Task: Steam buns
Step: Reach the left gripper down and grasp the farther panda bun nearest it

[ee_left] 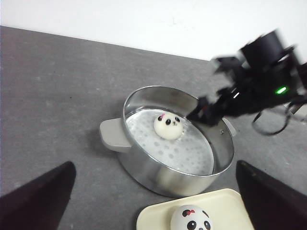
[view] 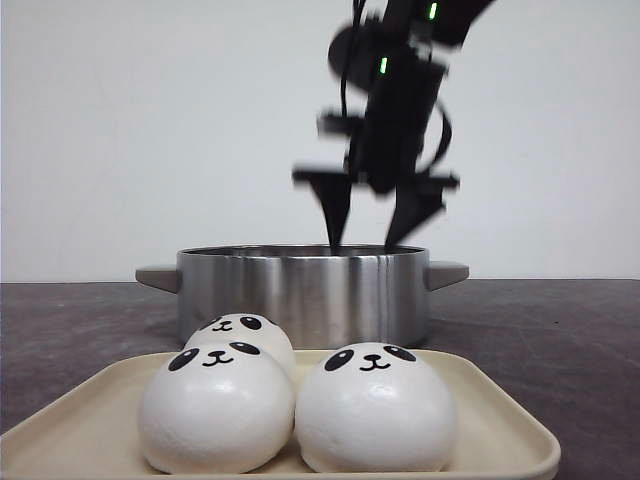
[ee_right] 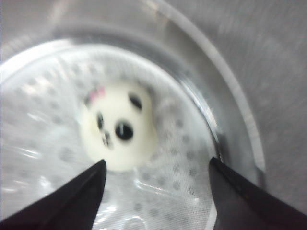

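Right fingers (view: 368, 243) hang spread apart with nothing between them, tips right at the pot (view: 300, 295) rim, over its far side around 12 o'clock. One bun (ee_left: 168, 126) sits on the holed steamer plate (ee_left: 192, 155) inside, plenty of bare plate around it. Three buns (view: 375, 405) crowd the tray (view: 500, 420) at 6 o'clock, touching. Left fingers (ee_left: 153, 201) are wide apart, above the open grey surface (ee_left: 57, 96).
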Robot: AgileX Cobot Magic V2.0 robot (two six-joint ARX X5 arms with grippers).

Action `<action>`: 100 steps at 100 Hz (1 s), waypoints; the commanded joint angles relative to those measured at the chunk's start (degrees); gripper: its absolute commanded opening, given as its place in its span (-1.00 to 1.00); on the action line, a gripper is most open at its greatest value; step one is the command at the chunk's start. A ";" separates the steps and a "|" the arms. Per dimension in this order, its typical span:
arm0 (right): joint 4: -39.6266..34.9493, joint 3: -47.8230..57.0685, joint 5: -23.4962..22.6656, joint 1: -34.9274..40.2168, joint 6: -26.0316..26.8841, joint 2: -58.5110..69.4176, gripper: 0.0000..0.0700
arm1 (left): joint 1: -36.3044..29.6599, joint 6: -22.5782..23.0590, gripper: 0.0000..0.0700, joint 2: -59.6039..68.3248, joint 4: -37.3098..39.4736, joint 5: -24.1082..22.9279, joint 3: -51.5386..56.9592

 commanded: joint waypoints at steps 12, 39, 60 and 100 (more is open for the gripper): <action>0.15 4.79 -3.13 2.03 -0.87 -15.39 -1.00 | -1.20 0.20 0.93 3.80 2.91 0.74 0.55; -1.49 4.79 -2.23 8.92 -2.29 -36.09 -0.98 | -13.62 -1.75 0.64 18.67 3.89 -0.81 0.57; -4.68 4.76 2.10 10.86 -2.10 -42.60 -0.98 | -25.70 -3.41 0.72 32.24 4.22 -6.64 0.92; -8.98 4.76 1.99 10.91 0.22 -43.74 -0.98 | -31.74 -9.42 0.72 54.14 14.16 -8.98 5.46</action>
